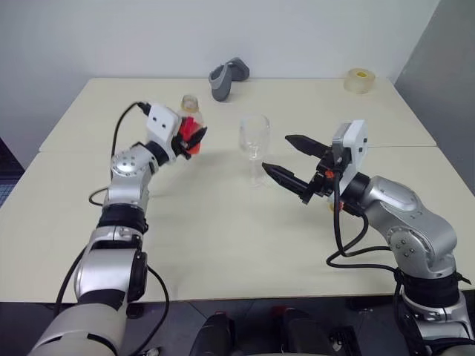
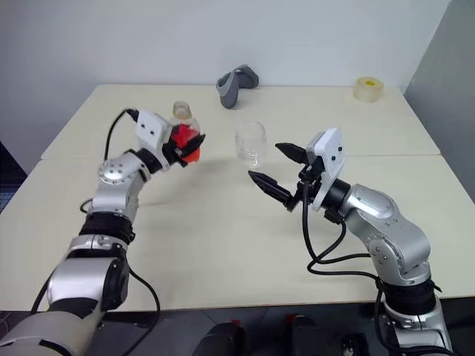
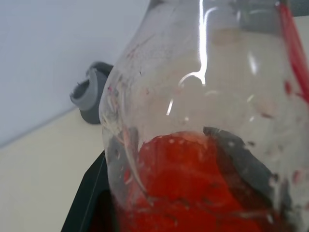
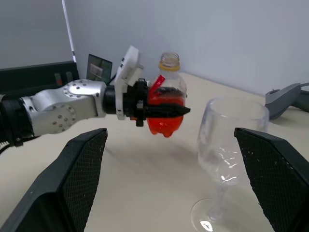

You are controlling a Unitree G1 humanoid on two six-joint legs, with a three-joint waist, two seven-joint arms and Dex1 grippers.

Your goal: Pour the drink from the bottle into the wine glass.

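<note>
The left gripper pinches the bottle upright, off the table. The right gripper, jaws spread wide, hangs just beside the glass, touching nothing.

Pretty plain setup: a cream-coloured table, actually two tabletops pushed together, with a seam running across between them. The wine glass stands upright on it around the middle, near that seam. At the far edge there's a grey handheld device lying on its side, and a roll of tape sits flat over in the far right corner.
</note>
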